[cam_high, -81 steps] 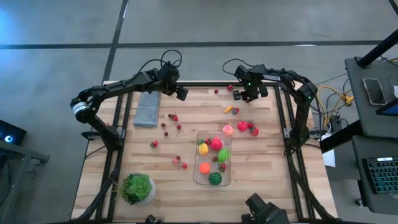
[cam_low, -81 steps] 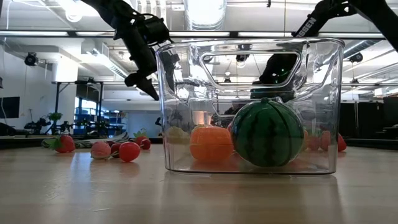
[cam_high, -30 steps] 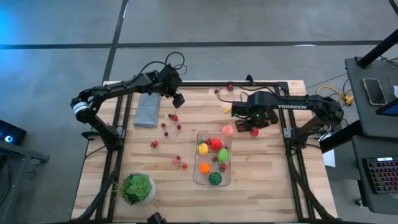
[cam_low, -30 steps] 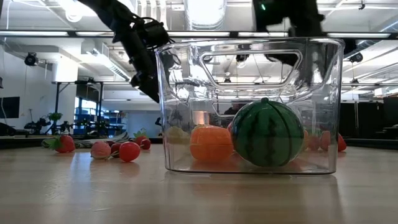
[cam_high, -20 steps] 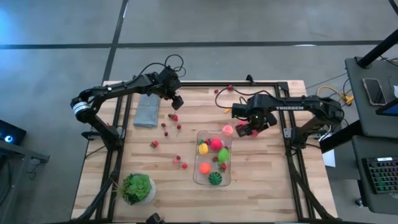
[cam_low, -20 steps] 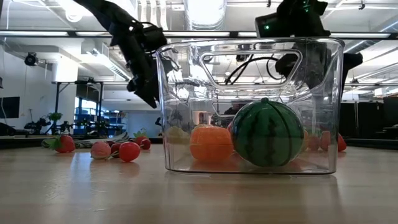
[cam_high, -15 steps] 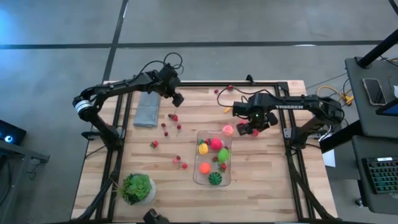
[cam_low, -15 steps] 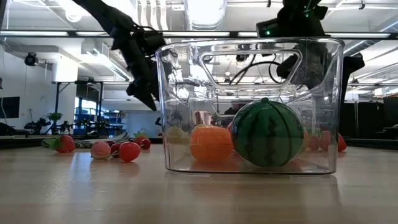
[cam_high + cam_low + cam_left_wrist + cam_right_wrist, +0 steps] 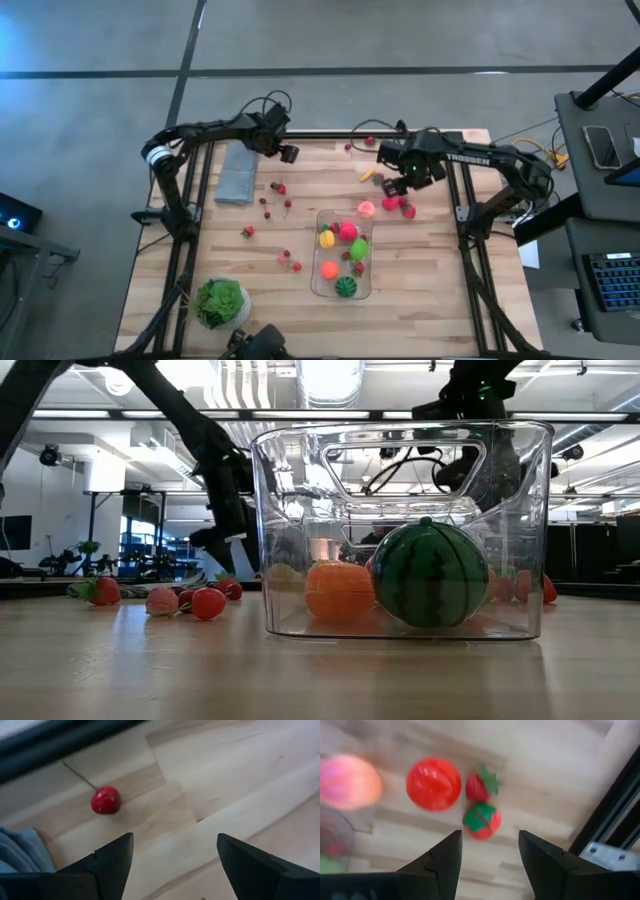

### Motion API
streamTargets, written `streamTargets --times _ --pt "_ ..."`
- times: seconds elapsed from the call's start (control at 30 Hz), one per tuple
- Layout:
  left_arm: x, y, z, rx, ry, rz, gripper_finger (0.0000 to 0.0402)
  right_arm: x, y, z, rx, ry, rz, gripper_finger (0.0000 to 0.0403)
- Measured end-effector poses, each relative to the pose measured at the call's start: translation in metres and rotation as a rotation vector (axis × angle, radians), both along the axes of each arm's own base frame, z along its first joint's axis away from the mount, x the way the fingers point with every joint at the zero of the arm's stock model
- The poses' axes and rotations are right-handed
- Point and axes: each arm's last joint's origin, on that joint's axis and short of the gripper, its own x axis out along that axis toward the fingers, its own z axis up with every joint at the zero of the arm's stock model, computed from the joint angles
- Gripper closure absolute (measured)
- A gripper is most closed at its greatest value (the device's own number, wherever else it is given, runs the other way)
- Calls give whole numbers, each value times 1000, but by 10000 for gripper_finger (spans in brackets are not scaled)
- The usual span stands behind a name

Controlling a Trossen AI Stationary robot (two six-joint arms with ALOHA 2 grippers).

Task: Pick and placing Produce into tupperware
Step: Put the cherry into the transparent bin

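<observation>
The clear tupperware [image 9: 343, 254] [image 9: 300, 510] stands near the table's middle and holds the striped green ball [image 9: 430, 575], an orange piece [image 9: 340, 592] and other produce. More produce lies on the wood: small red berries [image 9: 268, 203], a pink piece [image 9: 366, 209] and a red round piece [image 9: 433, 783] with two strawberries [image 9: 481, 820]. My right gripper [image 9: 393, 186] [image 9: 490, 837] hovers open above those red pieces. My left gripper [image 9: 291, 154] [image 9: 174, 840] is open near the far edge, with a red berry [image 9: 105, 800] ahead of it.
A folded grey-blue cloth [image 9: 237, 175] lies at the far left, beside my left gripper. A leafy plant in a white pot [image 9: 221, 303] stands at the near left corner. An orange-yellow piece [image 9: 368, 176] lies near the far edge. The black table frame [image 9: 620, 800] runs close by.
My right gripper has risen and moved from near the table's far edge to over the red pieces beside the tupperware, opening wider. My left gripper has lowered toward the table while its arm swung. No produce has moved.
</observation>
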Motion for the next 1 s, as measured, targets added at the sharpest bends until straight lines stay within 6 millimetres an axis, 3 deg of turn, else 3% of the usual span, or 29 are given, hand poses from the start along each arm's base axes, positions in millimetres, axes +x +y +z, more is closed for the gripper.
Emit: streamTargets --times 0.13,0.43,0.67,1.0 --pt "0 1 -5 -14 9 56 130 2 -11 13 -63 -31 46 215" --pt "-7 6 11 116 53 156 130 1 -30 22 -127 -80 82 215" --pt "-2 14 -3 68 50 252 132 -4 -42 21 -139 -92 63 215" --pt "-1 25 -7 43 6 372 182 -5 -45 21 -145 -100 63 215"
